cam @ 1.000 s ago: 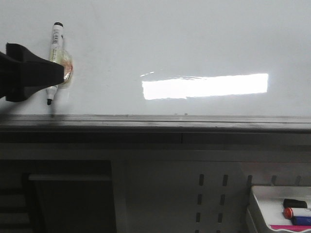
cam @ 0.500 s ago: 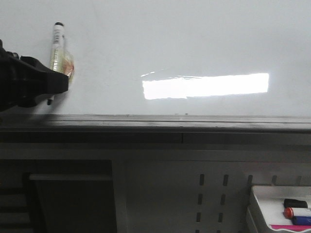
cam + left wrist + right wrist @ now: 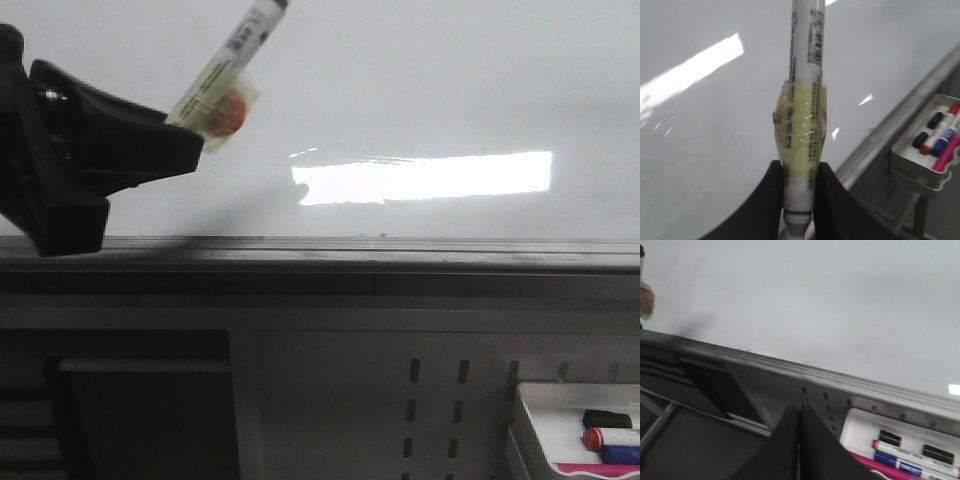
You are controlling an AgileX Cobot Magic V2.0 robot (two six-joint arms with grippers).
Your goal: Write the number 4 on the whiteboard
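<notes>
The left claw (image 3: 185,140) is clamped on a white marker (image 3: 228,70), its two black fingers (image 3: 771,200) pressing the barrel from either side just below a band of yellowish tape (image 3: 801,122); in the front view the marker tilts up and to the right, its upper end running out of the top of the picture, an orange patch showing under the tape; its lower end pokes out beneath the fingers in the left wrist view, though whether the tip meets the board cannot be told. Behind it stands the whiteboard (image 3: 420,90), glossy and pale, with a bright rectangular light reflection (image 3: 425,177) across its middle and a soft grey shadow falling from the claw toward the rail; no stroke of the number 4 shows on it. The grey metal bottom rail (image 3: 400,250) runs the full width under the board; below it sits a grey perforated panel (image 3: 435,410) with rows of slots, and a dark recess on the left. At the lower right a white tray (image 3: 530,420) hangs on the panel, holding spare markers (image 3: 612,438) with black, red and blue caps. The right claw (image 3: 799,440) hangs low before the panel, its black fingers pressed together with nothing between them, near the tray.
</notes>
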